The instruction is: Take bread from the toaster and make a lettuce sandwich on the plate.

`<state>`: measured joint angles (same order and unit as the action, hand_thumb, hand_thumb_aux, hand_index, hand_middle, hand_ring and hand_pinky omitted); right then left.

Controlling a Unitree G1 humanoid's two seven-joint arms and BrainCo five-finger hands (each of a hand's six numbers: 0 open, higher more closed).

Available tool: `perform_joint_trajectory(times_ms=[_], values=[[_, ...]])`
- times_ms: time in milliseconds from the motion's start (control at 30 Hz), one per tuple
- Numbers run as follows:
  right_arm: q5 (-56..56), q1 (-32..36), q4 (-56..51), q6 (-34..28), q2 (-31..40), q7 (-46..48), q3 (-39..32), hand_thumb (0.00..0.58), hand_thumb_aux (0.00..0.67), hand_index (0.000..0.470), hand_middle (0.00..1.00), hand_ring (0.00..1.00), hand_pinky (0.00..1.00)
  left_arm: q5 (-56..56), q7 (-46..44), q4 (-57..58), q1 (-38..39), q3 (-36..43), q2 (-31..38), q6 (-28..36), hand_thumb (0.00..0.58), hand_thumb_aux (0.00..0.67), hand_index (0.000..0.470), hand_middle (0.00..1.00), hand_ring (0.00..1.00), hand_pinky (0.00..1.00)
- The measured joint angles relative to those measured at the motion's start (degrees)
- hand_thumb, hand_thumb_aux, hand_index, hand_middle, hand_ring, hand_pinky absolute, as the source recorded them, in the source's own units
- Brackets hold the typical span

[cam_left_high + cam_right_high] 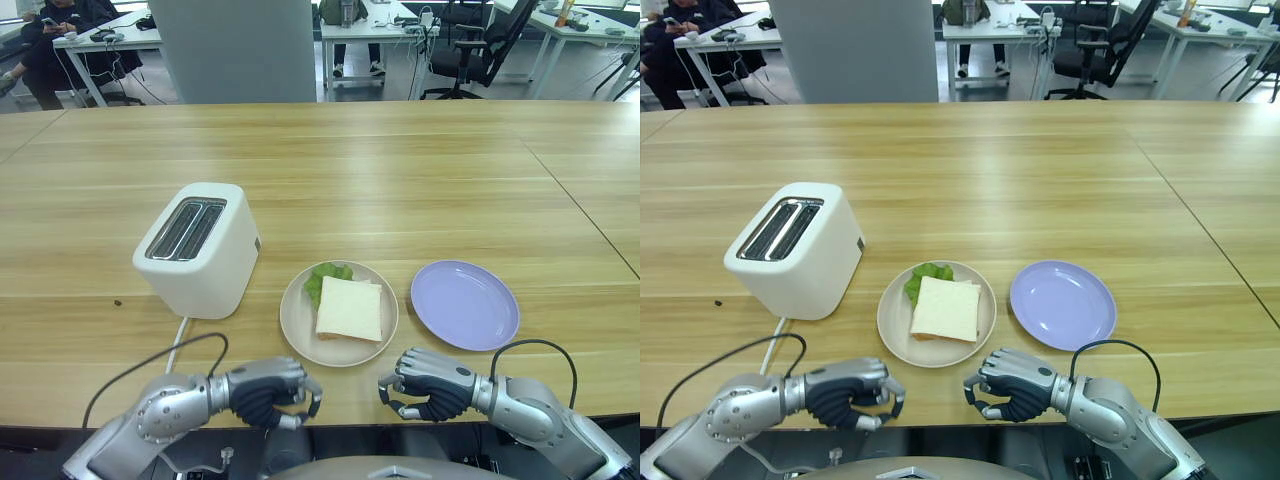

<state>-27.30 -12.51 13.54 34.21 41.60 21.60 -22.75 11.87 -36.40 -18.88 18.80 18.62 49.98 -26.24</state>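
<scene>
Sandwich sits on the beige plate, near the worktop's front edge, between the toaster and the purple plate.

Top bread slice lies flat. Lettuce pokes out at its far left corner.

Handling, judged: bread is light, soft and easily dented, so take it by opposite edges with a gentle pinch. Lettuce is limp and thin and likely to slide between the slices. The stack would shift if nudged sideways.

Count: one toaster with two slots, two plates, one sandwich, one patch of lettuce. A lower slice just shows under the top one.

Left hand and right hand rest at the near edge, short of the beige plate, fingers curled inward on nothing.
</scene>
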Motion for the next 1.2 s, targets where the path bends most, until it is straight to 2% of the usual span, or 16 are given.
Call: perform_joint_trajectory(times_ms=[167, 400, 667, 833, 967, 1200], values=[[-7.2, 4.4, -6.2, 0.1, -3.5, -1.8, -1.2, 0.580, 0.670, 0.460, 1.00, 1.00, 1.00, 10.9, 3.2, 9.7, -6.1, 1.2, -4.0, 0.4, 0.580, 0.670, 0.460, 1.00, 1.00, 1.00], [-15.8, 13.3, -21.2, 0.6, -8.6, -6.9, -5.3, 0.580, 0.670, 0.460, 1.00, 1.00, 1.00, 24.0, 13.9, 21.3, -15.7, 3.4, -8.7, -2.7, 0.580, 0.670, 0.460, 1.00, 1.00, 1.00], [-18.2, 28.0, -40.7, 1.3, -17.1, -14.3, -9.2, 0.580, 0.670, 0.460, 1.00, 1.00, 1.00, 34.2, 24.3, 35.2, -28.8, 7.3, -13.6, -3.0, 0.580, 0.670, 0.460, 1.00, 1.00, 1.00], [-20.8, 38.9, -55.3, -1.0, -21.5, -22.7, -10.3, 0.580, 0.670, 0.460, 1.00, 1.00, 1.00, 40.2, 32.5, 45.8, -38.0, 9.3, -17.1, 0.8, 0.580, 0.670, 0.460, 1.00, 1.00, 1.00], [-23.3, 49.8, -68.9, -4.5, -25.8, -31.7, -11.3, 0.580, 0.670, 0.460, 1.00, 1.00, 1.00, 43.1, 39.2, 58.7, -48.7, 11.1, -21.6, 4.5, 0.580, 0.670, 0.460, 1.00, 1.00, 1.00], [-23.5, 58.7, -82.9, -7.7, -30.4, -38.5, -11.9, 0.580, 0.670, 0.460, 1.00, 1.00, 1.00, 44.1, 46.3, 79.4, -61.7, 14.6, -28.0, 7.2, 0.580, 0.670, 0.460, 1.00, 1.00, 1.00]])
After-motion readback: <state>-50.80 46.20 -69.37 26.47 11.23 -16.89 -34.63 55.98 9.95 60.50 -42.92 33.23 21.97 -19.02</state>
